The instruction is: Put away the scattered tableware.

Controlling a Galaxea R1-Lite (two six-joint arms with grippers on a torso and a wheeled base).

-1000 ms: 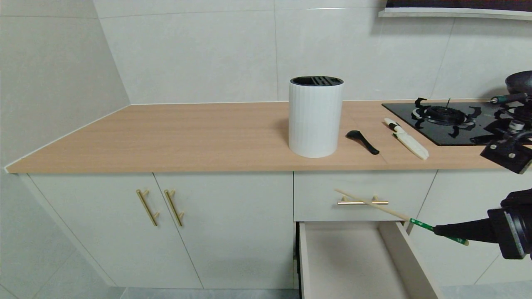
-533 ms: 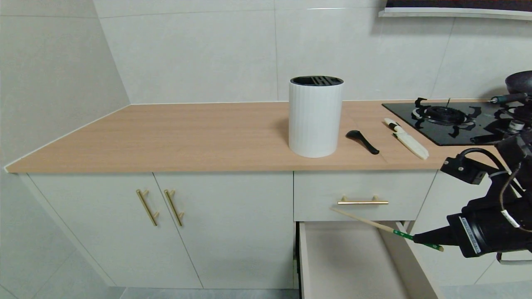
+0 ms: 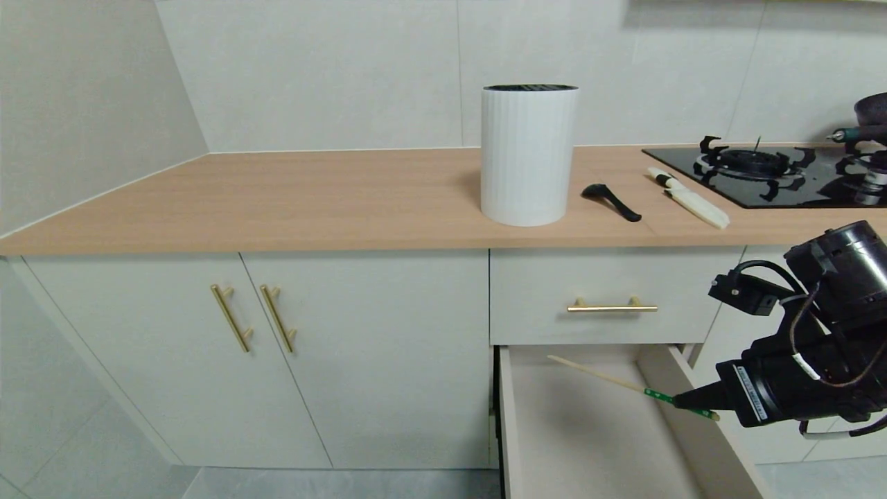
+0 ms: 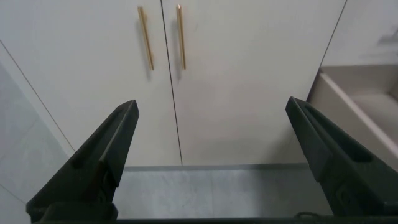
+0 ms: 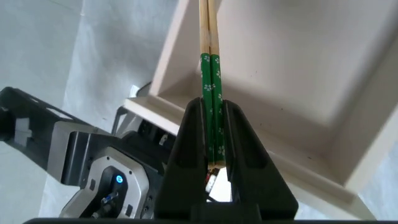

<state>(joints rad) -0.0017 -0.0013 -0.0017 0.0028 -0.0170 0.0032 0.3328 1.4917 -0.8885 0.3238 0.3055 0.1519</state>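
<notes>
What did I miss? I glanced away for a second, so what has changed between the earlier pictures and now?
The right claw, still shut on the chopsticks, came down: their tips, earlier level with the upper drawer's handle, now hang over the open drawer. The head camera shifted too. The white holder, black spoon and knife lie unmoved on the counter.

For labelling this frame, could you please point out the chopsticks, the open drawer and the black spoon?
chopsticks (image 3: 603, 376): head view, on the bare wooden shaft.
open drawer (image 3: 582, 443): head view, on its bare inside floor.
black spoon (image 3: 613, 204): head view, on the handle's middle.
</notes>
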